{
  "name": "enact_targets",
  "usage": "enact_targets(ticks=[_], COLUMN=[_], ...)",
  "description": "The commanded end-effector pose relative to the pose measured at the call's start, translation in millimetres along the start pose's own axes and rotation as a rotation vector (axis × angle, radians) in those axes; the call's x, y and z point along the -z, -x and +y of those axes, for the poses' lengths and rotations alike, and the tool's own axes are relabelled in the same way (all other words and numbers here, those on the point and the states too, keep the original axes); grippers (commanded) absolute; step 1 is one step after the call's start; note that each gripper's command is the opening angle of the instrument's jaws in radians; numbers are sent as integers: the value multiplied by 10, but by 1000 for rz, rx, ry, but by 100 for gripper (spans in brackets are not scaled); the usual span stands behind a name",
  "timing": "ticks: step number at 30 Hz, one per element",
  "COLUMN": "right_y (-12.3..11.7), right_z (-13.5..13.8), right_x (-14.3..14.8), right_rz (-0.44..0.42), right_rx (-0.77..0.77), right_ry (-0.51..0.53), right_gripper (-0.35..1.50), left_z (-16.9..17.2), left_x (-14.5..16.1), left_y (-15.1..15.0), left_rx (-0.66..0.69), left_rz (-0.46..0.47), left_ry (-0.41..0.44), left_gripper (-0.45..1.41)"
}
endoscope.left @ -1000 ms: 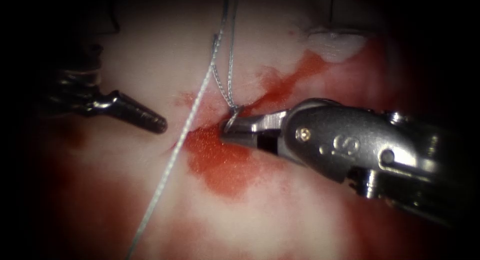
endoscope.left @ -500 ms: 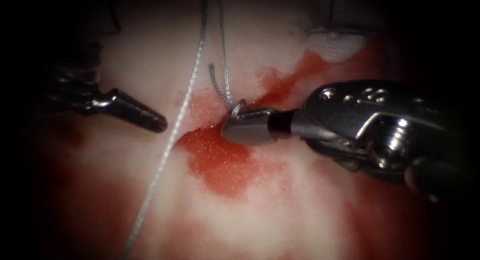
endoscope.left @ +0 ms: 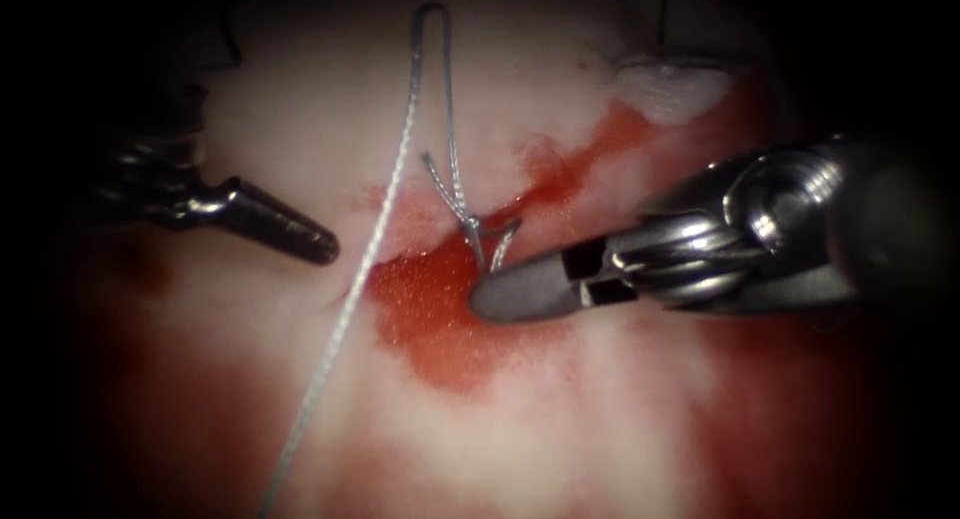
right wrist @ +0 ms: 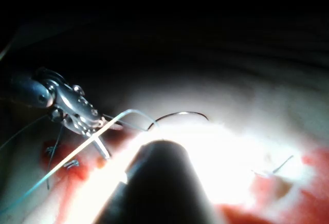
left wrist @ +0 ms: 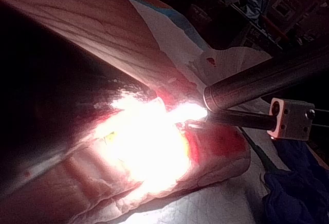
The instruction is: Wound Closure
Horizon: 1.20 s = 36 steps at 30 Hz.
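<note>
Entering from the right of the endoscope view, the right claw [endoscope.left: 490, 297] is seen with its jaws closed together, the tip lying on the red fluid [endoscope.left: 440, 329] at the centre of the tissue [endoscope.left: 600, 419]. Whether anything is gripped cannot be told; a short cut end of thread [endoscope.left: 445, 189] and a small loop are seen just above the tip. A long thread [endoscope.left: 350, 299] is laid from the upper centre down to the lower left. The left claw [endoscope.left: 315, 247] is held open and empty at the left, apart from the thread.

Within the left wrist view, the tissue is washed out by glare and the claw cannot be made out.

Within the right wrist view, the curved needle [right wrist: 180, 114] is seen lying on the tissue beside the left claw [right wrist: 97, 131], with thread strands crossing.
</note>
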Motion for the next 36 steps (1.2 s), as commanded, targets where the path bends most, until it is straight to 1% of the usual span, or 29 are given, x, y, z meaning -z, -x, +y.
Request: enact_targets(ticks=[1,2,3,7,9,10,14,15,16,17,18,19,20,21,22,23,24,25,27,30,33,36], right_y=[-13,-14,-16,-21,-23,-25,-25,-24,-24,-24,-24,-25,-25,-25,-25,-24,-24,-24,-24,-24,-24,-24], right_z=[-8,-8,-8,-8,-7,-5,1,3,4,4,4,4,5,5,6,7,7,8,7,7,7,7], right_x=[-3,-2,1,6,9,13,16,17,18,18,18,18,18,18,19,19,19,19,19,19,19,19], right_rz=[9,17,31,53,75,91,89,87,87,89,93,97,97,97,99,101,101,101,101,101,101,102], right_rx=[-15,-54,-134,-266,-360,-435,-442,-438,-437,-437,-438,-439,-438,-438,-437,-436,-436,-435,-436,-435,-435,-436], right_ry=[-12,-38,-100,-200,-256,-295,-295,-297,-297,-297,-297,-297,-296,-296,-296,-295,-295,-295,-296,-295,-295,-295], right_gripper=[-35,-35,-35,-35,-35,-35,-35,-35,-35,-35,-35,-35,-35,-35,-35,-35,-35,-35,-35,-35,-35,-35], left_z=[0,0,0,-1,-2,-2,-5,-11,-14,-18,-21,-32,-34,-34,-38,-41,-41,-43,-50,-53,-55,-60], left_x=[1,2,2,4,4,4,3,1,-2,-4,-6,-15,-18,-18,-24,-30,-30,-33,-51,-63,-72,-81], left_y=[13,13,13,14,14,15,16,18,20,21,20,15,14,14,11,11,11,11,10,11,13,16], left_rx=[0,0,6,13,14,21,23,-203,-311,-399,-461,-608,-647,-647,-784,-861,-861,-879,-943,-988,-1024,-1032], left_rz=[-7,-7,-6,-5,-5,-5,-5,2,-12,-53,-92,-201,-225,-225,-295,-345,-345,-343,-336,-334,-334,-332], left_ry=[1,1,0,-2,-2,-2,-3,-20,-45,-91,-119,-156,-179,-179,-231,-260,-260,-256,-212,-198,-208,-216], left_gripper=[93,93,93,93,93,93,89,81,81,79,74,57,52,52,42,36,36,31,24,24,26,26])
